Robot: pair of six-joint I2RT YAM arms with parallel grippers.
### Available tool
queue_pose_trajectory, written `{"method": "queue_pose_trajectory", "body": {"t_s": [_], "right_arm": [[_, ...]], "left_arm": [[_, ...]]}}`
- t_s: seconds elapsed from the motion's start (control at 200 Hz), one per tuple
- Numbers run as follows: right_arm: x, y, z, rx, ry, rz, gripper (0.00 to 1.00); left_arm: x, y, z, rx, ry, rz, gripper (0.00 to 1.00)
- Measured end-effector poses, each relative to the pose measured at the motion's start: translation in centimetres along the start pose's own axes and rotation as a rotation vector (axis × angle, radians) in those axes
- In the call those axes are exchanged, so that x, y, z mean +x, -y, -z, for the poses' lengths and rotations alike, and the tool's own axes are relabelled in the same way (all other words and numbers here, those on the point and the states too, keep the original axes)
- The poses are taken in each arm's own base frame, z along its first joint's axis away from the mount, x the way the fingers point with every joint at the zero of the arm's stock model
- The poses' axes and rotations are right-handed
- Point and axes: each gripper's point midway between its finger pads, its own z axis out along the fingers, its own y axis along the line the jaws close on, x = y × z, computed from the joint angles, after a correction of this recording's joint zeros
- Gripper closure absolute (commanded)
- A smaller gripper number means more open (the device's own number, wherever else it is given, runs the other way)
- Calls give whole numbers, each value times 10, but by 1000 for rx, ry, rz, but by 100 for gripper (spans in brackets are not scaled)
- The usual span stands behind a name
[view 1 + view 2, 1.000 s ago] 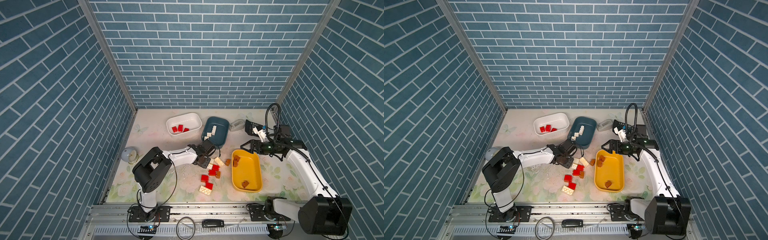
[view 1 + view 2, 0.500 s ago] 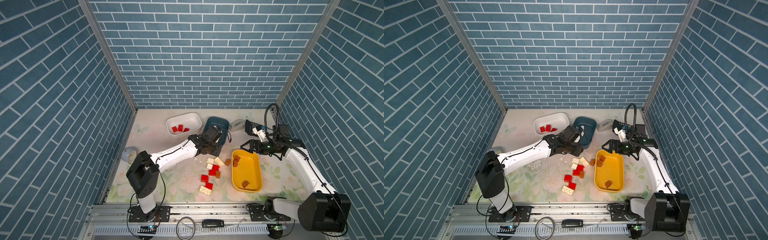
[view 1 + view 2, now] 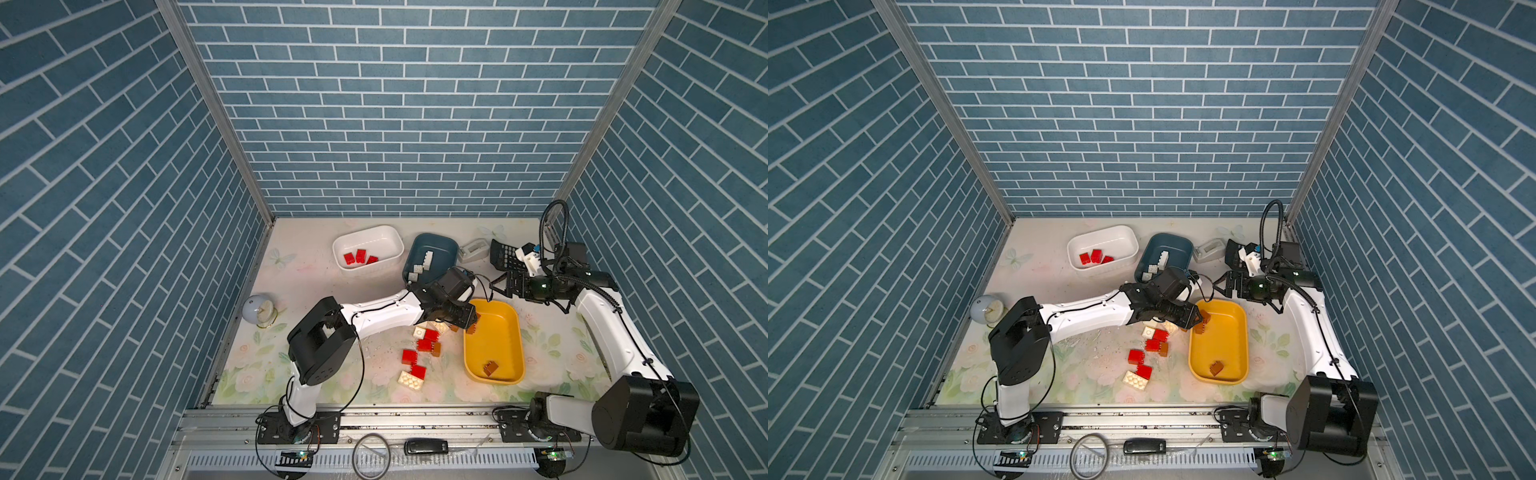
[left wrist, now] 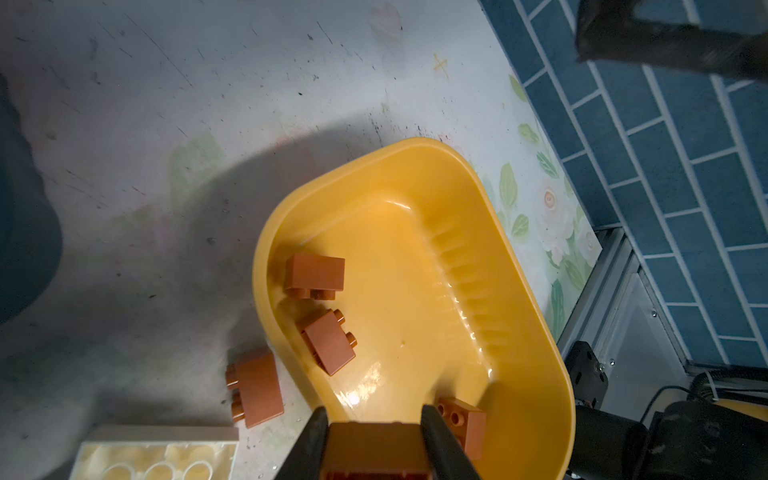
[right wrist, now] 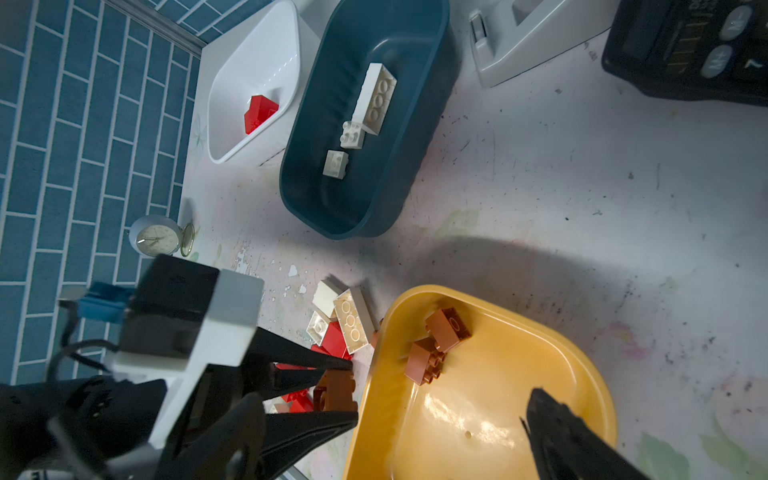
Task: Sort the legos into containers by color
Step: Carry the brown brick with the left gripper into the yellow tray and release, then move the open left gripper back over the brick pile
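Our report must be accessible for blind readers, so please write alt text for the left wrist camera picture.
The left gripper holds a brown brick between its fingers, at the rim of the yellow tub. Three brown bricks lie inside the tub; a fourth lies on the table beside it, near an upturned cream brick.

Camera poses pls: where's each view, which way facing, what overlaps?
Top views: high at the front, looking down on the whole table; left arm and right arm both shown.
Left wrist: over the left gripper, facing down into the yellow tub; its fingers clamp a brown brick.
Right wrist: over the open right gripper, facing the teal tub and white tub; both fingers show.
Shared: all show yellow tub and brown brick.
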Motion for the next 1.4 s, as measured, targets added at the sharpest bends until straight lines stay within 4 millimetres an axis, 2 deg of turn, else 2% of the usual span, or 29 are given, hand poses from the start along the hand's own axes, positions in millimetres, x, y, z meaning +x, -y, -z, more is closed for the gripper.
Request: {"method": "queue_pose_trajectory", "body": {"t_s": [0.195,0.38,0.545,0.67,0.775,0.88,0.995,1.18,1.4], "right_arm": [[-4,5,4,19,13,3,2],[-3,5,4,21,10,1,2],[-2,5,4,19,7,-2,2],[-1,3,4,7,4,-3,2],[-1,-2,4,-21,5,-2,2],[0,-8,3,-48,0,4,3],[5,-16,-1,-75,-20,15,2],[19,-27,-12,-109,-63,34,2],[29,-42,-23,-144,-99,80,3]], "left_arm": [[5,6,-7,37,-22,7,53],[0,15,-6,69,-7,2,52],[-1,15,-3,66,-7,-3,42],[-5,14,14,42,4,-24,32],[-10,9,43,1,27,-45,28],[-13,-6,73,-70,53,-52,28],[-4,-35,90,-170,45,-13,28],[39,-93,90,-338,-48,117,28],[82,-116,86,-406,-134,193,27]]}}
